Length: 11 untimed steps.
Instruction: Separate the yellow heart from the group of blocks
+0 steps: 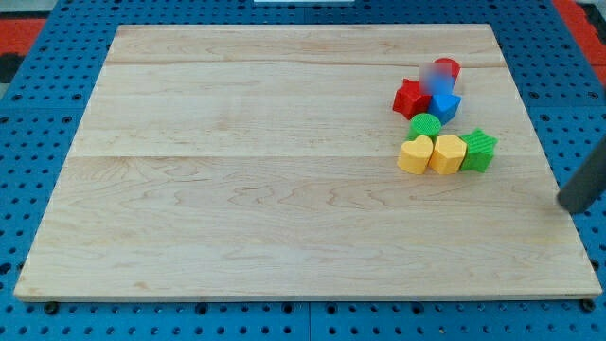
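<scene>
The blocks lie in a group at the board's upper right. The yellow heart (415,154) is at the group's lower left and touches a second yellow block (448,153) on its right. A green block (479,150) sits right of that one. A green round block (426,124) sits just above the heart. Above it are a red star (409,98), a blue block (445,104), a blurred blue shape (436,78) and a red cylinder (448,67). My tip (572,203) is by the board's right edge, well to the right of the group and touching no block.
The wooden board (284,208) lies on a blue perforated table (38,142). The dark rod enters from the view's right edge and slants down to the left.
</scene>
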Available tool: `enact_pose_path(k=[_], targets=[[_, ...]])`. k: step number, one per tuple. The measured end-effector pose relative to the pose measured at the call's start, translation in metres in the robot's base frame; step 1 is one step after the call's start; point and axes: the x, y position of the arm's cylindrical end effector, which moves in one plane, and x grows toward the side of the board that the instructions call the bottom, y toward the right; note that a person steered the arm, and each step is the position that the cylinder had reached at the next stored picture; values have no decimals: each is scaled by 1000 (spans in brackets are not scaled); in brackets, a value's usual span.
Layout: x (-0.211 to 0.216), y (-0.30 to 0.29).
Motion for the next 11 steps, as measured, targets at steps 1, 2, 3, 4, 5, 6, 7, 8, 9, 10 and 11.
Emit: enact_pose_path(k=[1, 2, 3, 4, 5, 6, 7, 8, 9, 10, 11], targets=[[-36, 5], [-53, -8], [-55, -50], [-57, -69], [-62, -46], [-84, -69], [-98, -128], [-83, -166], [-83, -195], [-49, -214], [-26, -254]])
